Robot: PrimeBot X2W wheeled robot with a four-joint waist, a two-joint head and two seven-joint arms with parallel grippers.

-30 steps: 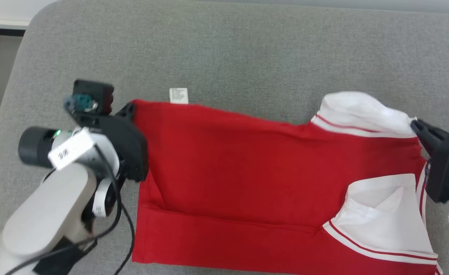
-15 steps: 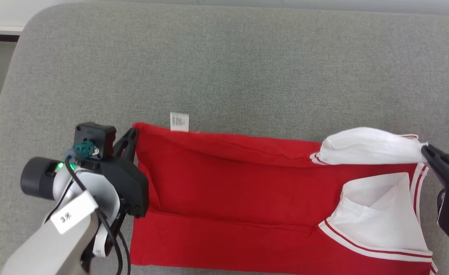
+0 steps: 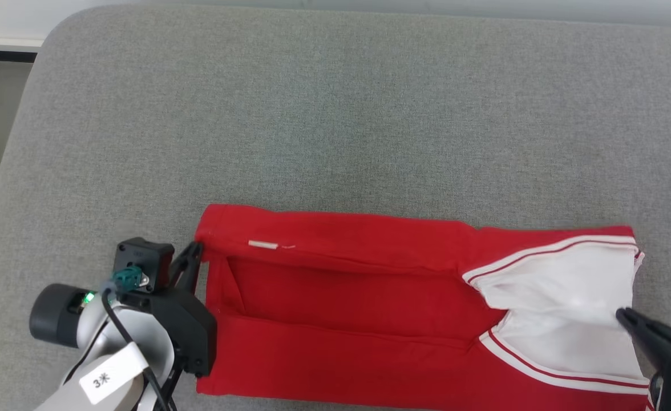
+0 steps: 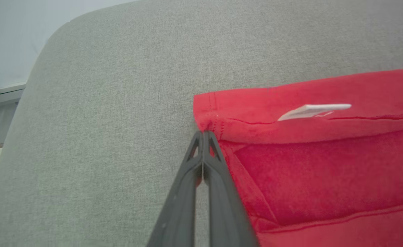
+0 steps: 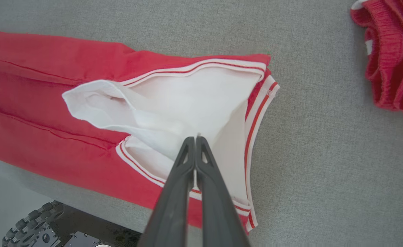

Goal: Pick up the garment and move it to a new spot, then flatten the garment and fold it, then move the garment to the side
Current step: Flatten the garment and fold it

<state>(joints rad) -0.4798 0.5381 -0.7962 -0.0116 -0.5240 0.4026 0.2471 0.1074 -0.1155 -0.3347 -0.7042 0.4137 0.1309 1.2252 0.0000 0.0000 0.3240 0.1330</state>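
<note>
Across grey upholstered cushion [image 3: 335, 114], red-and-white fabric garment [image 3: 341, 342] low in frame, upper edge folded over, jaws pinching both ends; lengthwise fold, move aside pending.

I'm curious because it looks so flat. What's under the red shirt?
The shirt lies on a gray cushion, which shows all around it. The shirt's top edge is folded over onto itself. Anything else beneath is covered by the cloth.
</note>
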